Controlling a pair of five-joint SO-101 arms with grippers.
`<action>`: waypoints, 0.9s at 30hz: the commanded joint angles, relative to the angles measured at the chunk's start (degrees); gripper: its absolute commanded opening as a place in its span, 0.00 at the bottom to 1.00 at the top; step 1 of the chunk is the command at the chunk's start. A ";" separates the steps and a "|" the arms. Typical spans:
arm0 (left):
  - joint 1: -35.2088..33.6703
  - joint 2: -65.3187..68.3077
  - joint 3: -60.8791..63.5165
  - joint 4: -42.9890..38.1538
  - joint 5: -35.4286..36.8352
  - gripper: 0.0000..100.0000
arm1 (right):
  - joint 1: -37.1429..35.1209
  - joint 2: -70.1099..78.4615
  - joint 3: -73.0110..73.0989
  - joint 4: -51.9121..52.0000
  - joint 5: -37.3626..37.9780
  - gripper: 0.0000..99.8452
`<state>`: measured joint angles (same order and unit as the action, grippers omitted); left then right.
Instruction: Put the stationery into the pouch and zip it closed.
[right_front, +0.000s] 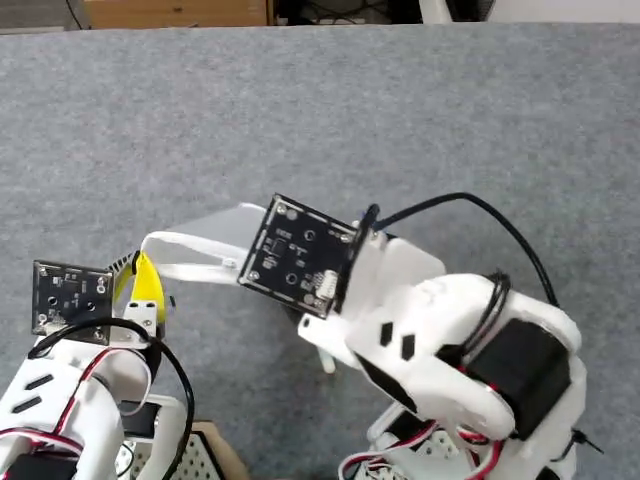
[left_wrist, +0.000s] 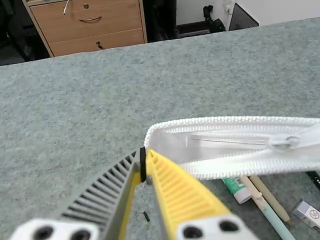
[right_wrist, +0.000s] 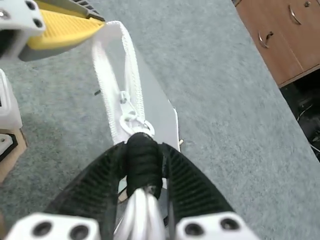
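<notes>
Wrist views — left gripper (left_wrist: 143, 164) pinches pouch (left_wrist: 215, 145) end; right gripper (right_wrist: 144, 146) clamps zip pull (right_wrist: 143, 165).

one overhead, two close on pouch (right_front: 212, 228)

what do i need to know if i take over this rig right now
Left pincer: shut on the end of the pouch.
Right pincer: shut on the black-wrapped zip pull.
Pens and an eraser show under the zip, outside the pouch.
Not done: stationery still on the table.
Slider partway; teeth between it and the left pincer gape open.
Left: put the stationery in, finish zipping, then release.
</notes>
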<state>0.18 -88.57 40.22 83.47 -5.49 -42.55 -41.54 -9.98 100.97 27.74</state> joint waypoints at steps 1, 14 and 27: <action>-1.01 1.32 -1.89 0.62 -0.53 0.03 | 2.73 -2.33 -0.22 0.09 -0.35 0.01; -1.01 1.32 -1.89 0.44 -0.35 0.03 | 4.84 -3.12 -0.13 0.18 -0.44 0.01; -0.75 1.32 -1.89 0.26 -0.18 0.03 | 4.84 -5.76 5.14 -0.09 -0.44 0.01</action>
<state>0.18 -88.48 40.22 83.47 -5.49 -38.77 -45.49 -4.97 100.97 27.74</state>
